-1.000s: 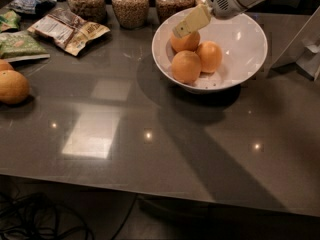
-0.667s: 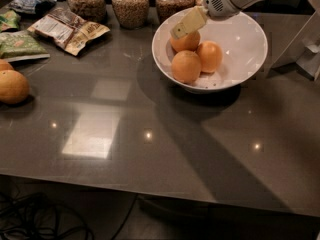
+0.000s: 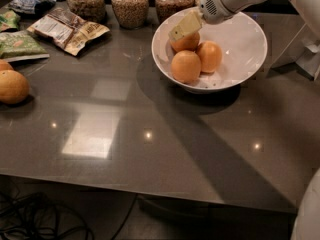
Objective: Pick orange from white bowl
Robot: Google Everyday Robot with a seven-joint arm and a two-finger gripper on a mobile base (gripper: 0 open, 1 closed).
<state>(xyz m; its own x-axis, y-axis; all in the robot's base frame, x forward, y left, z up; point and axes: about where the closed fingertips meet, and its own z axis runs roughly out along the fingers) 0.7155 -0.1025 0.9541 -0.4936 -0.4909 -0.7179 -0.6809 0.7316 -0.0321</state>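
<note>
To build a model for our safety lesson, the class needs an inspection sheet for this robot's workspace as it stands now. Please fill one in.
Surface: dark glossy table with light reflections.
Job's things: white bowl holds three fruits: rear orange, front orange, redder orange.
Clutter: glass jars of grain at the back; snack packets and two loose oranges at left.
Gripper: gripper over the bowl, at the rear orange; contact unclear.
Cables: dark cables on the floor under the table.
Surroundings: white robot body at lower right.

gripper (image 3: 182, 28) above rear orange (image 3: 189, 42) in white bowl (image 3: 250, 59) | jars (image 3: 130, 5) behind bowl | packets (image 3: 67, 29) left
</note>
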